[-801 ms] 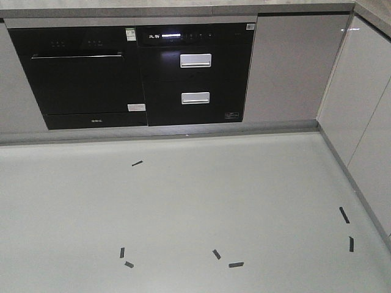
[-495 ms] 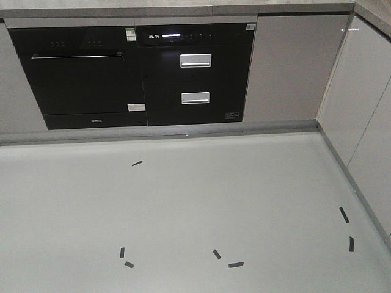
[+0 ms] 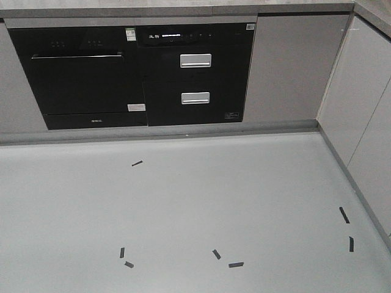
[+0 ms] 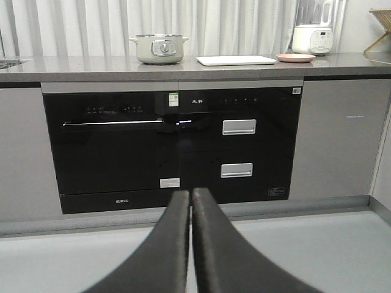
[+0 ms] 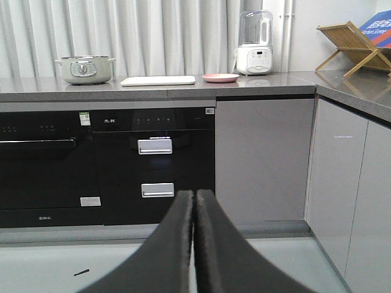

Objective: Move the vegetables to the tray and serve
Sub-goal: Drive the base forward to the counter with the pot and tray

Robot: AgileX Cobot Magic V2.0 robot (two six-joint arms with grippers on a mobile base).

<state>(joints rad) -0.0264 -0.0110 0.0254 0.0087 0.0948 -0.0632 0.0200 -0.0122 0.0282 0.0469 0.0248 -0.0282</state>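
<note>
The cream-white tray (image 4: 236,60) lies flat on the grey countertop, far ahead of both arms; in the right wrist view the tray (image 5: 157,80) sits between a pot and a pink plate. No vegetables show in any view. My left gripper (image 4: 190,194) is shut with nothing between its black fingers, held low in front of the black ovens. My right gripper (image 5: 195,194) is likewise shut and empty, pointing at the drawer unit. Neither gripper appears in the front-facing view.
A cream pot (image 4: 159,48) stands left of the tray, a round pink plate (image 4: 295,57) and a white blender (image 5: 255,44) to its right. A wooden rack (image 5: 353,47) stands on the right counter. Black built-in ovens (image 3: 131,74) and grey cabinets (image 3: 290,67) face me across a pale floor with tape marks (image 3: 235,264).
</note>
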